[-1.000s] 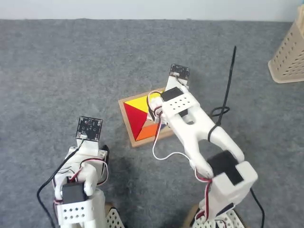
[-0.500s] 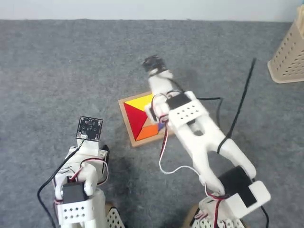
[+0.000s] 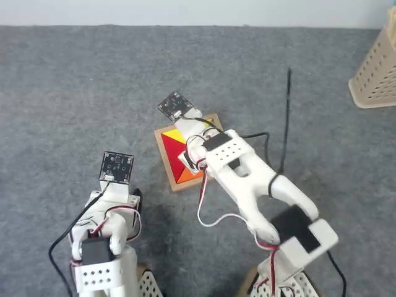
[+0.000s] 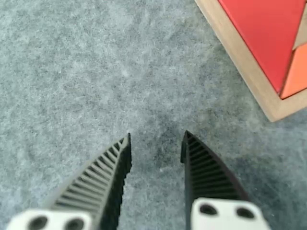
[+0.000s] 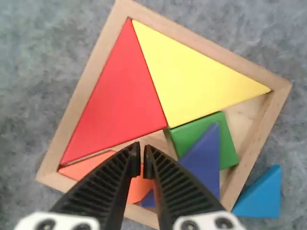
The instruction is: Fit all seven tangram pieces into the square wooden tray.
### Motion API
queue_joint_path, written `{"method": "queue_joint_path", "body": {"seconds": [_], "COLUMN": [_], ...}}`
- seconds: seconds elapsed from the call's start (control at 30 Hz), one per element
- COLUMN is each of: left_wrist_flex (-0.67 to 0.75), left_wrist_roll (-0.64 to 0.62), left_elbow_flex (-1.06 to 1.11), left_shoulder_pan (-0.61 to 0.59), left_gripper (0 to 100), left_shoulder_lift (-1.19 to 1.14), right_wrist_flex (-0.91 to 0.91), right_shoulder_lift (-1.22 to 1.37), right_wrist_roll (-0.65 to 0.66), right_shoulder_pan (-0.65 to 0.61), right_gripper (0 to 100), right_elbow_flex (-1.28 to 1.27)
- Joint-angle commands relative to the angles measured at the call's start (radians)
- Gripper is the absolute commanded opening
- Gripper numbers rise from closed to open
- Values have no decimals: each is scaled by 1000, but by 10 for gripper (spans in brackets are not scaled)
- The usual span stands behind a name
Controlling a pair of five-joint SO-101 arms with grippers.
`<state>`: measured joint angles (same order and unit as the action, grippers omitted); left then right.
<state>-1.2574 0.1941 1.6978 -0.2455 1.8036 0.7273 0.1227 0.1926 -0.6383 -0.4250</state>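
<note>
On the grey carpet (image 3: 74,80), near the middle of the high view, lies the square wooden tray (image 5: 81,110), turned a little against the table's edges. The right arm (image 3: 247,179) stretches over it and hides a big part of it from above. The right gripper (image 5: 141,149) hangs directly over the tray, above the place where the large red triangle (image 5: 120,105) meets the orange piece (image 5: 84,167). Its two black toothed fingers are pressed almost together, with only a thin slit between them, and nothing is held there.

Inside the tray the red triangle and the large yellow triangle (image 5: 192,86) lie flat, edge to edge, and fill about one half of it. The green square (image 5: 194,136) touches the yellow triangle's edge. The dark blue triangle (image 5: 206,163) lies partly on top of the green square and reaches toward the orange piece. Some bare wood shows between the green square and the rim at one corner. The light blue triangle (image 5: 261,194) is outside the tray, on the carpet, just beside the rim.

The left arm (image 3: 102,247) stands apart from the tray, at the near side of the carpet. The left gripper (image 4: 157,143) hovers over bare carpet with its fingers spread apart and empty; one corner of the tray is near it. A beige slotted basket (image 3: 377,68) stands at the far side, well apart from everything.
</note>
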Motion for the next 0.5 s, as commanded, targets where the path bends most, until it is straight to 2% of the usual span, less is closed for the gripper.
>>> {"method": "queue_joint_path", "body": {"seconds": [0.0, 0.47], "left_wrist_flex": [-5, -5], "left_wrist_roll": [5, 5], "left_elbow_flex": [-12, -12], "left_shoulder_pan": [2, 2], "left_gripper": [168, 168], "left_shoulder_lift": [6, 6], "right_wrist_flex": [4, 30], "right_shoulder_lift": [-19, -8], "right_wrist_roll": [15, 15], "right_shoulder_pan": [59, 87], "right_gripper": [7, 7], "right_elbow_flex": [89, 84]}}
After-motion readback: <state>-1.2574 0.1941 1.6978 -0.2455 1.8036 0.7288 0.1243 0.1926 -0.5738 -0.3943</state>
